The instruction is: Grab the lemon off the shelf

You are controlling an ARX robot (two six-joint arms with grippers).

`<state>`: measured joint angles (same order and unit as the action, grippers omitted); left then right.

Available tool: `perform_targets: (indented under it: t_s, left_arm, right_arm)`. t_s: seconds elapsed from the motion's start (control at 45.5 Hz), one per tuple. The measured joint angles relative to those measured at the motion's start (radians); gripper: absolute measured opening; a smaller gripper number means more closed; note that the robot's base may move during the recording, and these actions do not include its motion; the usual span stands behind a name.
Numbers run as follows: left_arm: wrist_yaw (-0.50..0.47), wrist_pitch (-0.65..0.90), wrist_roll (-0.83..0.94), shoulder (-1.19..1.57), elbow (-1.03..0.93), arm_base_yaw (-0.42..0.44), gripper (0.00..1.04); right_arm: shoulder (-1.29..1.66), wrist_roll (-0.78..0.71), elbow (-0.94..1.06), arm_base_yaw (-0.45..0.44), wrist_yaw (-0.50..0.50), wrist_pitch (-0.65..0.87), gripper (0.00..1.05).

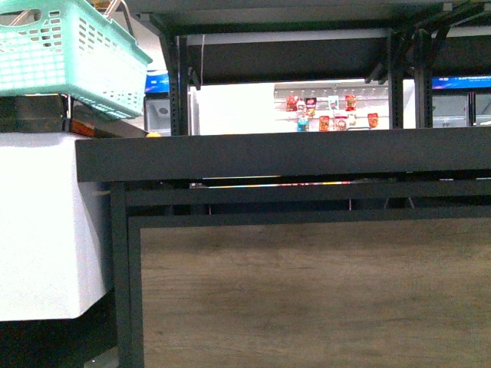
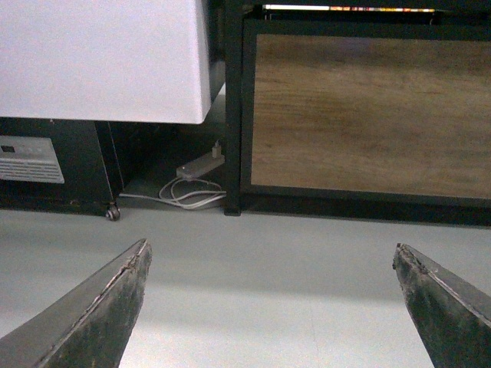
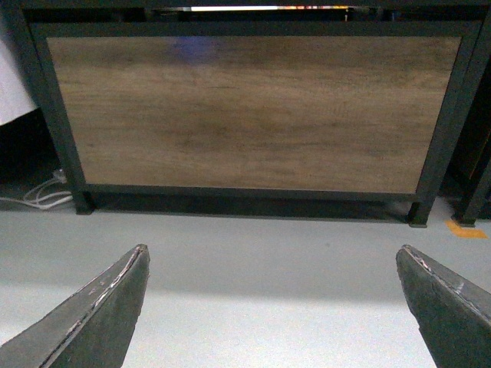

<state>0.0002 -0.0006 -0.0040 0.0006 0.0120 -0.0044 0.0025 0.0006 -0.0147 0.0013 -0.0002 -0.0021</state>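
Note:
The shelf (image 1: 284,153) fills the front view: a black tray edge seen from below its level, black posts and a brown wood-grain lower panel (image 1: 314,291). The lemon is hidden. Only a sliver of something yellow-orange (image 1: 153,135) peeks over the tray's left end, and I cannot tell what it is. In the left wrist view my left gripper (image 2: 270,249) hangs open over grey floor, facing the panel's left corner (image 2: 368,115). My right gripper (image 3: 272,251) is open too, low before the panel (image 3: 245,115). Both hold nothing. Neither arm shows in the front view.
A teal plastic basket (image 1: 65,54) hangs at the upper left above a white cabinet (image 1: 46,222). A power strip and white cables (image 2: 199,180) lie on the floor by the shelf's left leg. Orange tape (image 3: 466,229) marks the floor at the right leg.

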Motion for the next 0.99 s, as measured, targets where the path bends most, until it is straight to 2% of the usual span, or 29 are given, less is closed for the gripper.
perform_targets:
  t_s: [0.99]
  left_arm:
    - [-0.001,0.000,0.000,0.000,0.000,0.000,0.97]
  right_arm:
    - [0.000,0.000,0.000,0.000,0.000,0.000,0.97]
